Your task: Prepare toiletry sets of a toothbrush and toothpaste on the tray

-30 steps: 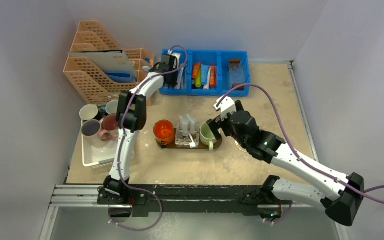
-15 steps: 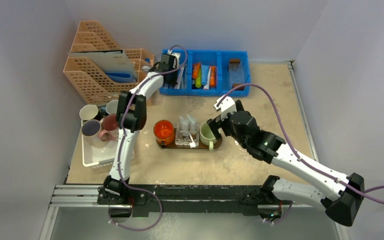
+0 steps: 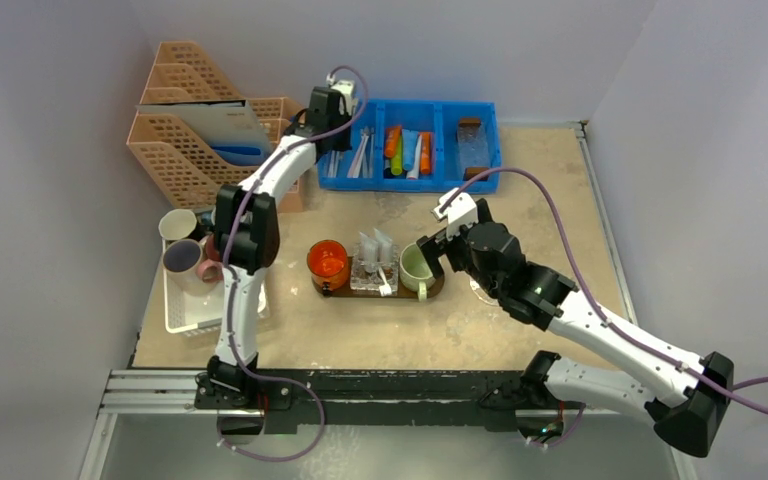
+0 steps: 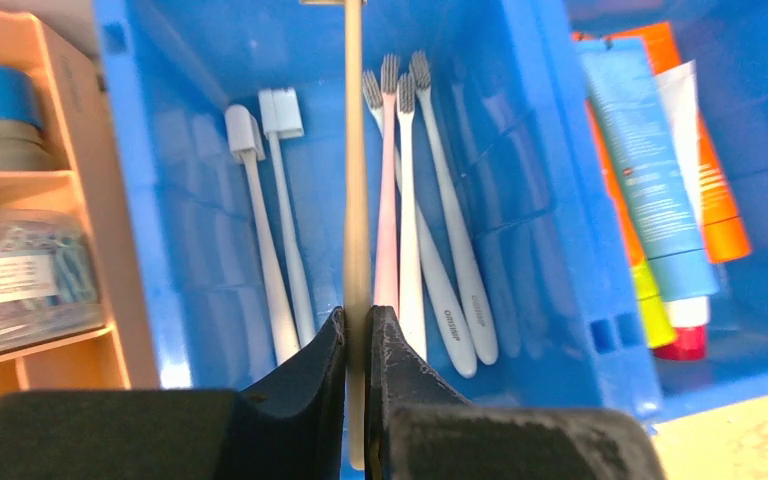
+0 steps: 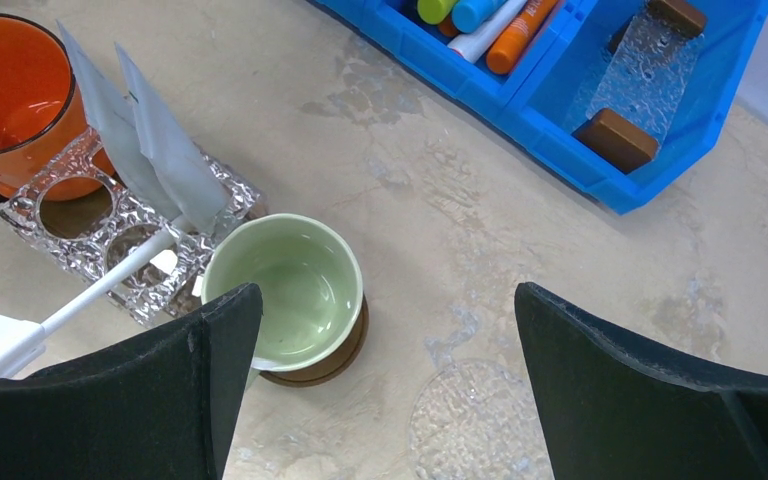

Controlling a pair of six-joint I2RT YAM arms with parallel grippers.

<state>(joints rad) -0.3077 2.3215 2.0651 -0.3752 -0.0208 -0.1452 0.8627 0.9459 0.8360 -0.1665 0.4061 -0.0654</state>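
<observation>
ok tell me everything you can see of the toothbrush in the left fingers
A slim, straight handle, pale beige and plastic-looking in the left wrist view. The black left fingers are shut on it near its lower end, one on each side. It runs straight up and out of the frame, so its head is not visible. It hangs over the toothbrush compartment of the blue bin, above the other brushes lying there; whether it touches them I cannot tell.
</observation>
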